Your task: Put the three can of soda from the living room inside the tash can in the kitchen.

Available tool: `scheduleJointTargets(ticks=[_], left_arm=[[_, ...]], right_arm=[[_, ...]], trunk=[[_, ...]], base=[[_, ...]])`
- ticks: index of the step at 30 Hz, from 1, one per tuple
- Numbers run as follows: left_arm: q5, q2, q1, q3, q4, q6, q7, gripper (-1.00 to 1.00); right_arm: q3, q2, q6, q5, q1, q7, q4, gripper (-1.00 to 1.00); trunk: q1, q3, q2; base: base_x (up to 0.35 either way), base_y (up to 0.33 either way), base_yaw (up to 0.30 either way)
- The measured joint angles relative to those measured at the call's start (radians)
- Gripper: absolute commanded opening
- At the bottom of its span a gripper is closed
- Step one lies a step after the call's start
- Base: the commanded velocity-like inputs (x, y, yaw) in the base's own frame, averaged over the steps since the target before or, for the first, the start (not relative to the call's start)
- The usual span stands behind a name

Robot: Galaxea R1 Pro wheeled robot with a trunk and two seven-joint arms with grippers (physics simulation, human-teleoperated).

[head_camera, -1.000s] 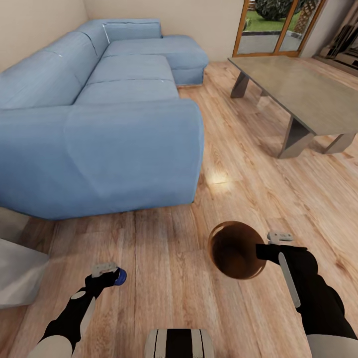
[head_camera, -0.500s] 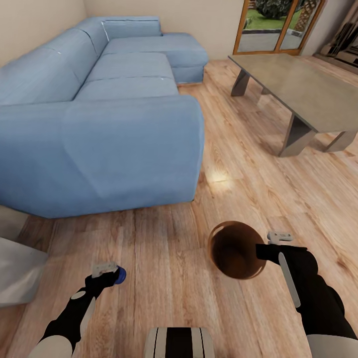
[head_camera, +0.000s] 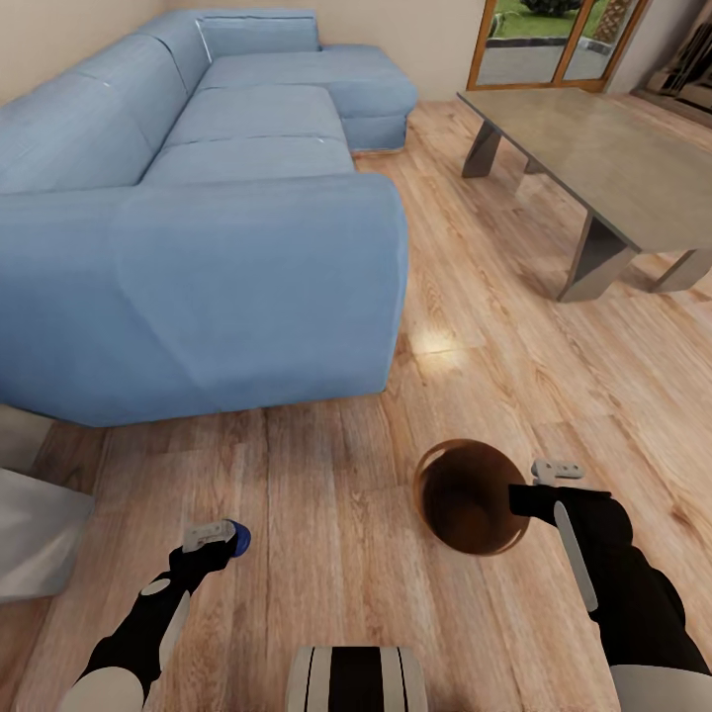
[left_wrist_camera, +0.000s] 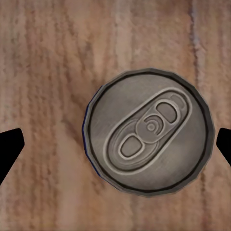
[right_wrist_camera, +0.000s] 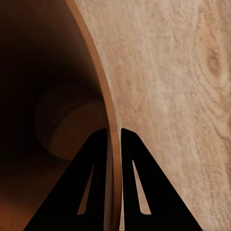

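Note:
A dark blue can of soda (head_camera: 238, 537) stands upright on the wood floor just past my left gripper (head_camera: 220, 546). The left wrist view looks straight down on its silvery top (left_wrist_camera: 149, 132). My left gripper (left_wrist_camera: 115, 147) is open there, its fingertips (left_wrist_camera: 9, 149) wide apart and the can off-centre toward one finger. My right gripper (head_camera: 516, 499) is shut on the rim of the tash can (head_camera: 423, 485), which hangs tilted with its dark brown inside facing me. In the right wrist view the fingers (right_wrist_camera: 96, 163) straddle the copper rim (right_wrist_camera: 103, 96).
The long light-blue sofa (head_camera: 227, 247) fills the left and middle, close ahead. A low grey coffee table (head_camera: 613, 168) stands at the right, with a wood-framed glass door (head_camera: 534, 49) behind it. A grey block (head_camera: 30, 534) sits at the left edge.
The whole view has shifted as the camera moved; sofa and table sit slightly higher in the picture. The blue can has drifted a little against my left gripper. Both arms keep their pose.

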Motion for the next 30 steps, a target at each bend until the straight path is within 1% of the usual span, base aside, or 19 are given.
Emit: scheduleJointTargets(ticks=[11, 18, 30], left_arm=[[0.000, 0.000, 0.000, 0.000, -0.001, 0.000, 0.000, 1.00], [0.000, 0.000, 0.000, 0.000, -0.001, -0.001, 0.000, 1.00], [0.000, 0.000, 0.000, -0.001, -0.002, -0.001, 0.000, 1.00]], right_arm=[[0.000, 0.000, 0.000, 0.000, 0.000, 0.000, 0.000, -1.00], [0.001, 0.000, 0.014, -0.011, 0.000, 0.001, 0.003, -1.00], [0.001, 0.000, 0.014, -0.012, 0.000, 0.001, 0.003, -1.00]], trunk=[[0.000, 0.000, 0.000], [0.000, 0.000, 0.000], [0.000, 0.000, 0.000]], base=[[0.002, -0.002, 0.000], [0.044, -0.043, 0.000], [0.002, -0.002, 0.000]])
